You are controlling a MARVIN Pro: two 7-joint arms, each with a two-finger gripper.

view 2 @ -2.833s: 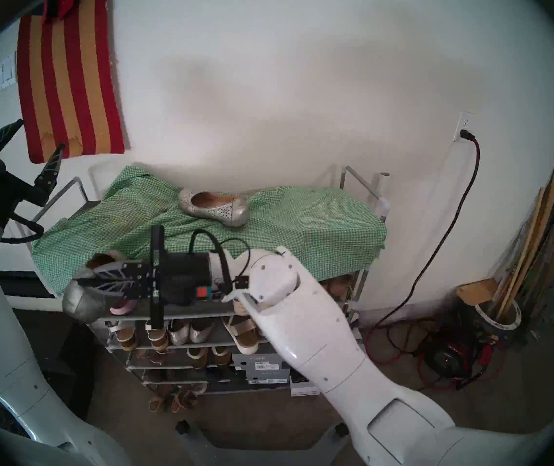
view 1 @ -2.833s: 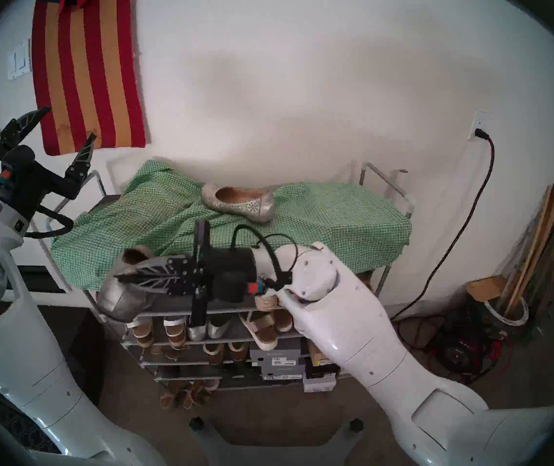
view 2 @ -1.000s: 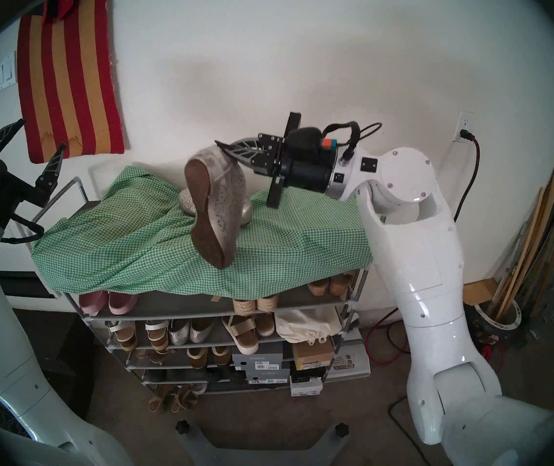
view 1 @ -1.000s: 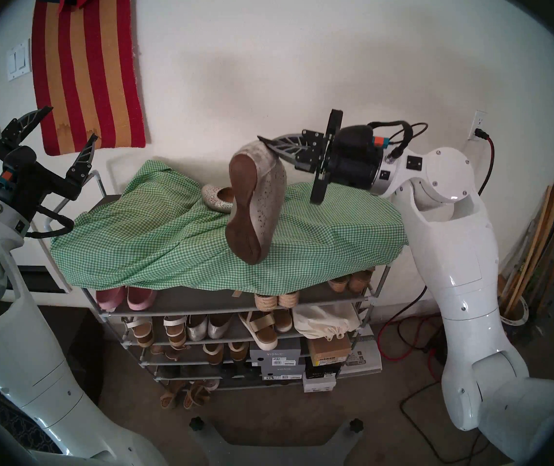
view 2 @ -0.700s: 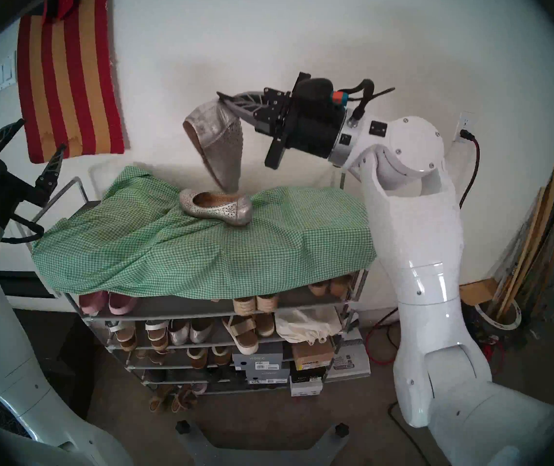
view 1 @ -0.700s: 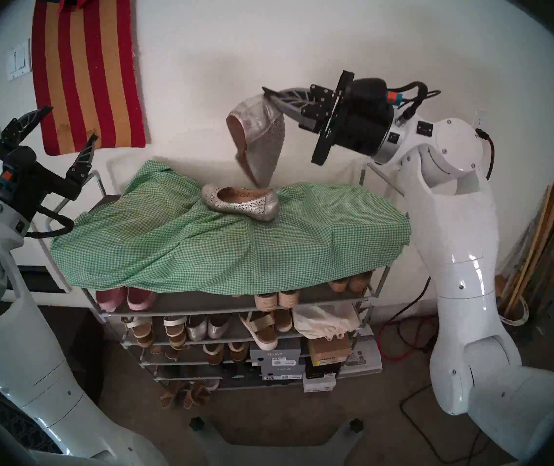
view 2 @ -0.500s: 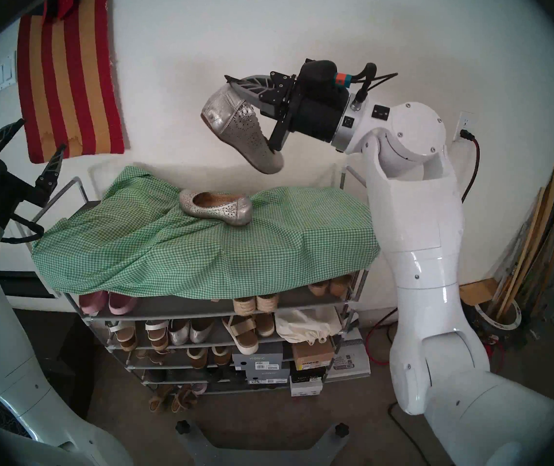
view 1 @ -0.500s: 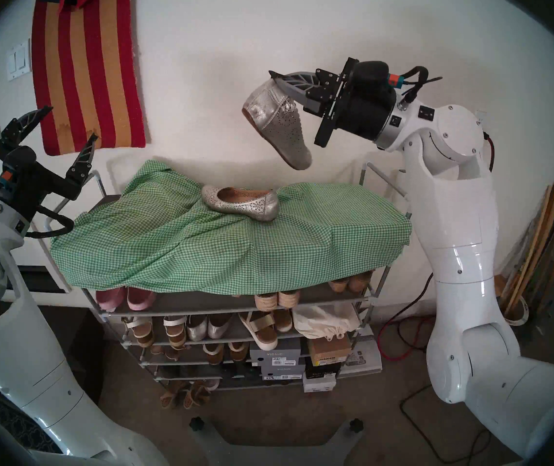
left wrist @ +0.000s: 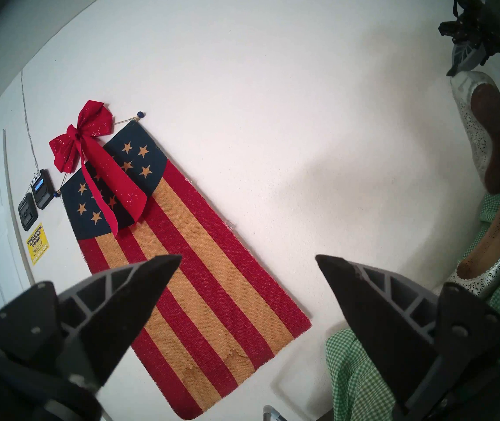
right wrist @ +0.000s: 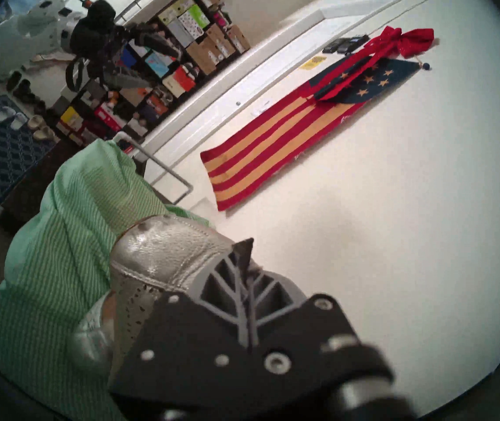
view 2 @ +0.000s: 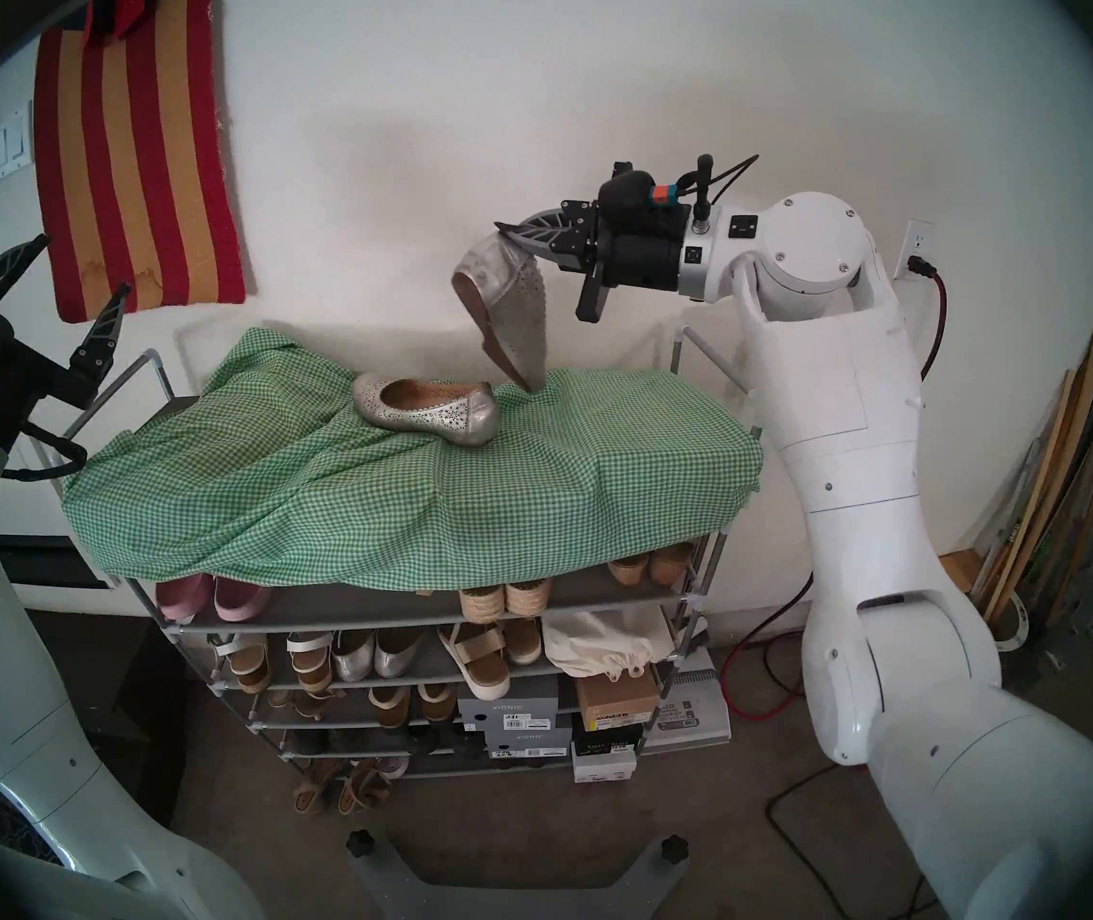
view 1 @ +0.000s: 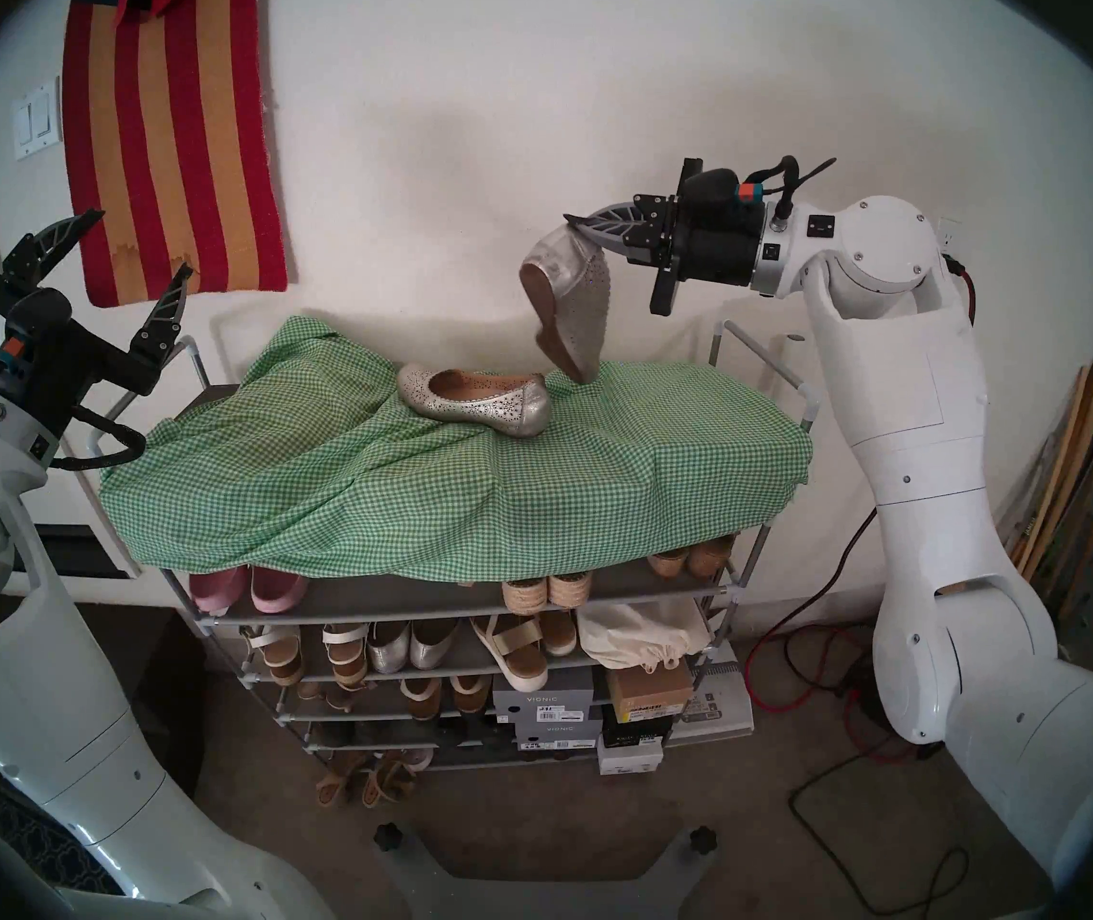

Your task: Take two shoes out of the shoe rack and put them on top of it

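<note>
Right of centre, right gripper [view 1: 571, 224] pinches the heel of the hanging shoe [view 1: 571, 304], toe down just above green cloth [view 1: 397, 487], beside the placed shoe [view 1: 474, 401]

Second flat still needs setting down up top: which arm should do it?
Right. The right pincer is shut on the hanging shoe, toe just above the green cloth beside the placed shoe. The left pincer is open, empty, off the rack's left end.

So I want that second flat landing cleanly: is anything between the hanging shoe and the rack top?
Nothing solid. The held shoe hangs toe-down from the right gripper over the green checked cloth covering the shoe rack, just right of the first shoe.
</note>
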